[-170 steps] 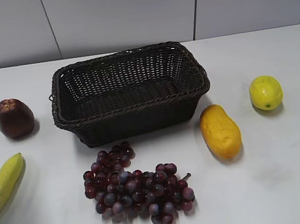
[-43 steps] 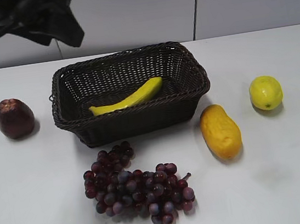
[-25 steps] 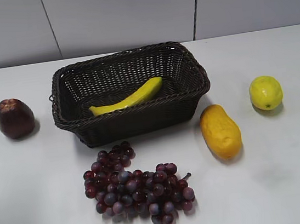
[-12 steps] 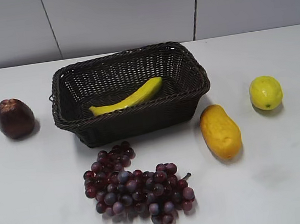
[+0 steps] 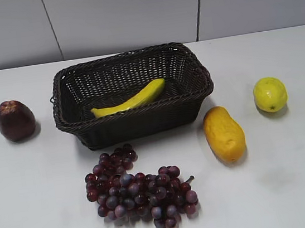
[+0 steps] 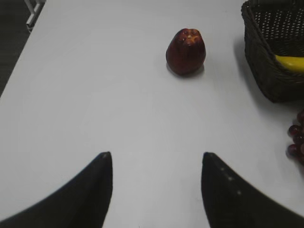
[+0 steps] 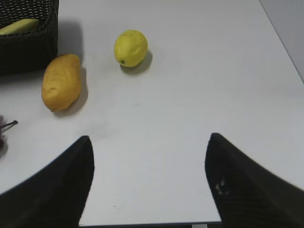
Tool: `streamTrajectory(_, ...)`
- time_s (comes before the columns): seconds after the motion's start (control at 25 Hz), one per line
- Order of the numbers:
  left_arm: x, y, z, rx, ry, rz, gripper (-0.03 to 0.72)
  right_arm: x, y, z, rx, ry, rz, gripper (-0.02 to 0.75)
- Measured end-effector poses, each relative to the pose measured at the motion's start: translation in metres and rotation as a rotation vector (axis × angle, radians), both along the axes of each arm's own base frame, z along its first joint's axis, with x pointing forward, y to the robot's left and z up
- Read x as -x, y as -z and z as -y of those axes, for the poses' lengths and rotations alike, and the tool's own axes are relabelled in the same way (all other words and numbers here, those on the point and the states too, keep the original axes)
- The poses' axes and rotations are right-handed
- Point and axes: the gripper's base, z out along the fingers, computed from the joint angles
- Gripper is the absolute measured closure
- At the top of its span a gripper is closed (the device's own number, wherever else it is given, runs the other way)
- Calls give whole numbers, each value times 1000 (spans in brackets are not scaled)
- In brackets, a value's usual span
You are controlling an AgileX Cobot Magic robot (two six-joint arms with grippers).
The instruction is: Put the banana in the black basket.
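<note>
The yellow-green banana (image 5: pixel 130 100) lies inside the black basket (image 5: pixel 136 121) at the back middle of the white table. An end of the banana (image 6: pixel 290 62) shows in the basket (image 6: pixel 270 71) in the left wrist view, and another end (image 7: pixel 19 25) in the basket (image 7: pixel 28 47) in the right wrist view. No arm shows in the exterior view. My left gripper (image 6: pixel 156 156) is open and empty over bare table, left of the basket. My right gripper (image 7: pixel 149 140) is open and empty over bare table near the front edge.
A dark red apple (image 5: pixel 14 120) (image 6: pixel 185 51) sits left of the basket. A bunch of purple grapes (image 5: pixel 137 188) lies in front of it. An orange-yellow mango-like fruit (image 5: pixel 224 134) (image 7: pixel 60 81) and a lemon (image 5: pixel 269 94) (image 7: pixel 130 48) lie to the right.
The banana went from the table's left front into the basket. The left arm, above the basket's back left 1.7 s ago, has left the exterior view. Nothing on the table has moved in the last second.
</note>
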Motion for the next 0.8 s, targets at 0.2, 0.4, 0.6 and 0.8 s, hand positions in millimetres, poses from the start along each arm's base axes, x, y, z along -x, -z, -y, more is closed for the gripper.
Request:
streamTrajectory(0.2,19,7,0,-5,-1,78,106,0,0,0,0,0,0,155)
streamTrajectory(0.4,25,15,0,-5,0,68,106,0,0,0,0,0,0,155)
streamTrajectory(0.6,25,17,0,-5,0,52,106,0,0,0,0,0,0,155)
streamTrajectory(0.8,25,17,0,-5,0,52,106,0,0,0,0,0,0,155)
